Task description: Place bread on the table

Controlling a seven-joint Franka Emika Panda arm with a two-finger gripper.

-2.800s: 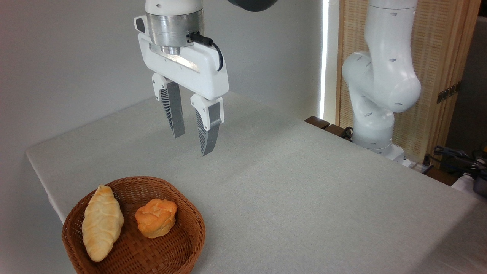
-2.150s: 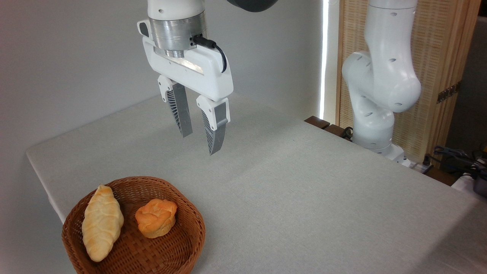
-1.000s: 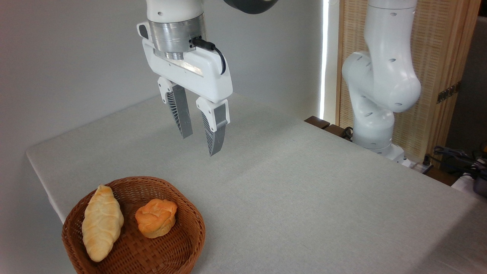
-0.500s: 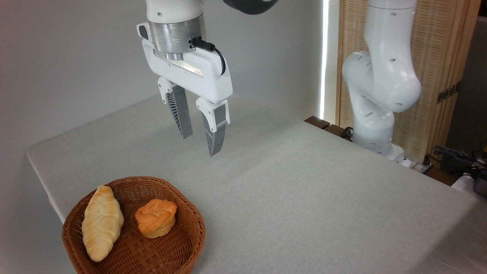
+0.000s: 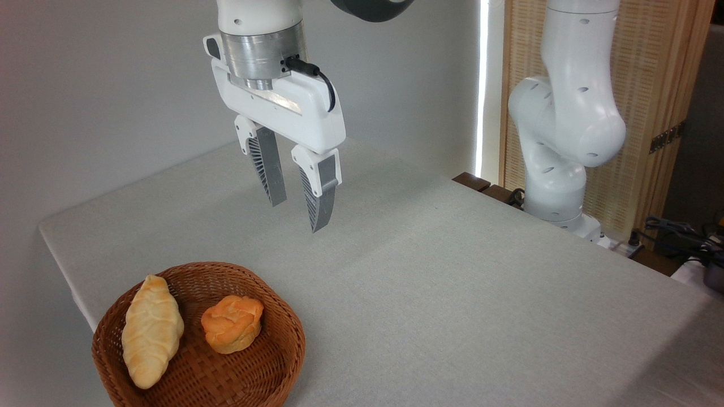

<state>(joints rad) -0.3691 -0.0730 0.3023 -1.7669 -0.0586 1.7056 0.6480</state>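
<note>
A round brown wicker basket (image 5: 266, 370) sits at lower left, holding a pale braided loaf (image 5: 151, 330); a slatted wooden screen (image 5: 659, 85) stands behind.

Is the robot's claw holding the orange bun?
No, the claw hangs open and empty above the table, while the orange bun sits in the basket.

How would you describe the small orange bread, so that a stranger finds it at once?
Look at the round brown wicker basket on the near left part of the table. Two breads lie inside. The bread is the right one: small, round, orange, with a split top, while its neighbour, the loaf, is long, pale and braided.
</note>
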